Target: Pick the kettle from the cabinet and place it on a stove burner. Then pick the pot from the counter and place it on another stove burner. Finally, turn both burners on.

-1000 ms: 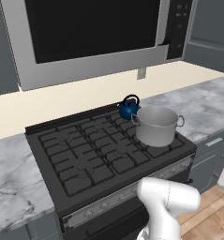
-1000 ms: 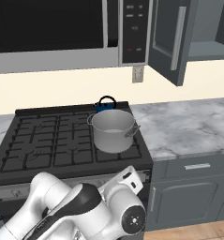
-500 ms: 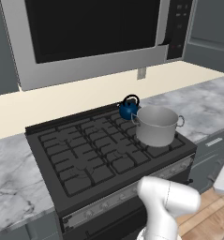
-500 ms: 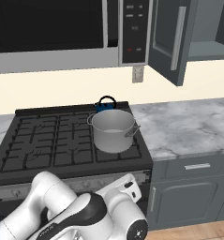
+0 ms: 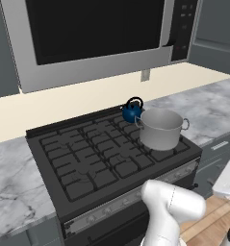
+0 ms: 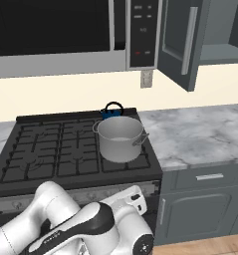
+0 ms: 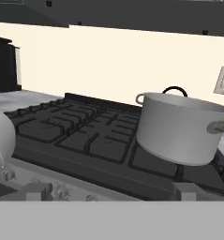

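The grey pot [image 5: 160, 129] [image 6: 120, 138] [image 7: 179, 126] stands on a right-hand burner of the black stove [image 5: 87, 153] [image 6: 51, 149] [image 7: 76, 126]. Just behind it, on the rear right burner, sits the small dark-blue kettle [image 5: 132, 113] [image 6: 110, 112]; in the hand view only its black handle [image 7: 174, 90] rises over the pot's rim. My gripper [image 7: 111, 192] is open and empty, low in front of the stove's knob strip [image 5: 126, 202], looking across the grates at the pot. The cabinet [image 6: 222, 52] stands with its door [image 6: 182, 40] swung open.
A silver-black microwave [image 5: 97, 33] [image 6: 65, 30] hangs over the stove. Marble counter [image 6: 200, 134] [image 5: 10, 178] runs on both sides, with dark drawers [image 6: 205, 179] below. A wall outlet [image 6: 147, 78] sits behind the stove's right end.
My arm has swung lower in front of the stove, and a white part of it has come in at the right edge of the left base view. Pot and kettle have not moved.
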